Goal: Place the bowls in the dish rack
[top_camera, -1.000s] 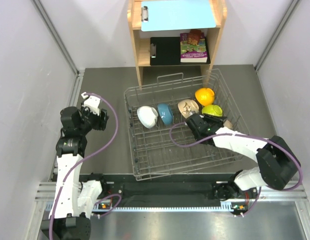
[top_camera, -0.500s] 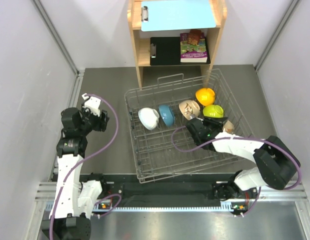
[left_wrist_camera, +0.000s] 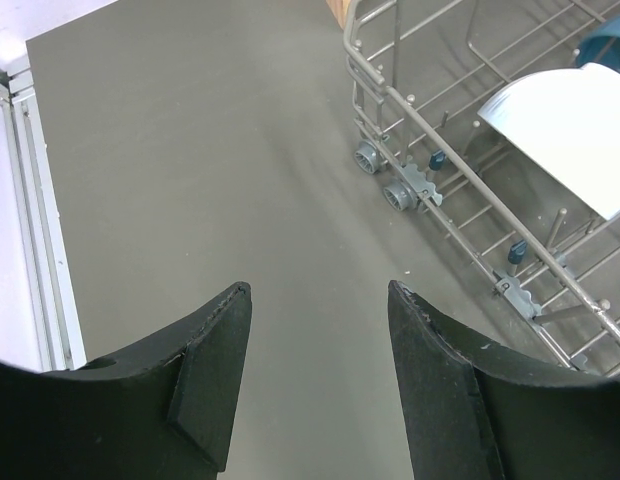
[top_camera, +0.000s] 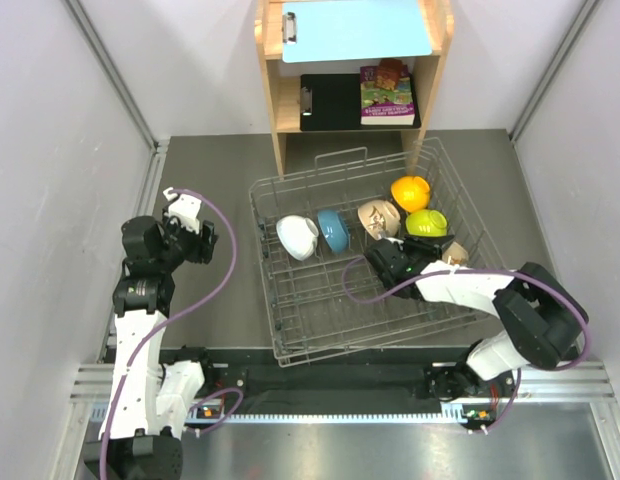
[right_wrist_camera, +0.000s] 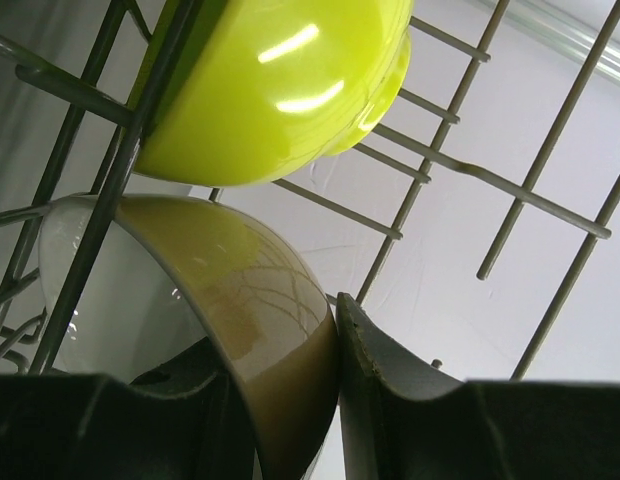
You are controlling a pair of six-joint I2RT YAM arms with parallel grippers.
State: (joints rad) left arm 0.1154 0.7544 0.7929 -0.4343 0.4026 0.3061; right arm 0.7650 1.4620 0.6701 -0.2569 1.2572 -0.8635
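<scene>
right jaws clamped on a beige bowl inside the rack

the large silver wire-grid dish rack point(top_camera: 360, 300) sits on the dark grey bench point(top_camera: 210, 180), just in front of a wooden shelf unit point(top_camera: 430, 90). five small round bowls stand on edge among its prongs. a white bowl point(top_camera: 295, 236) and a blue bowl point(top_camera: 332, 230) are side by side towards the left. a beige speckled bowl point(top_camera: 377, 217) is near the middle. an orange bowl point(top_camera: 410, 192) is at the far right, and a lime green bowl point(top_camera: 425, 222) stands just nearer than it.

the right arm point(top_camera: 490, 290) reaches into the rack from its right side. the right jaws are closed on the wall of a sixth bowl, beige outside and white inside point(right_wrist_camera: 250, 300), one finger within the bowl and one against its outer face. this bowl is tilted on edge by the rack's right wall, just beside the lime green one. whether the two touch cannot be told.

the left arm point(top_camera: 140, 290) is well apart from the rack, over bare bench on the left. the left jaws are spread wide with nothing between them. the left wrist view shows the rack's far left corner with the white bowl behind its wires.
</scene>
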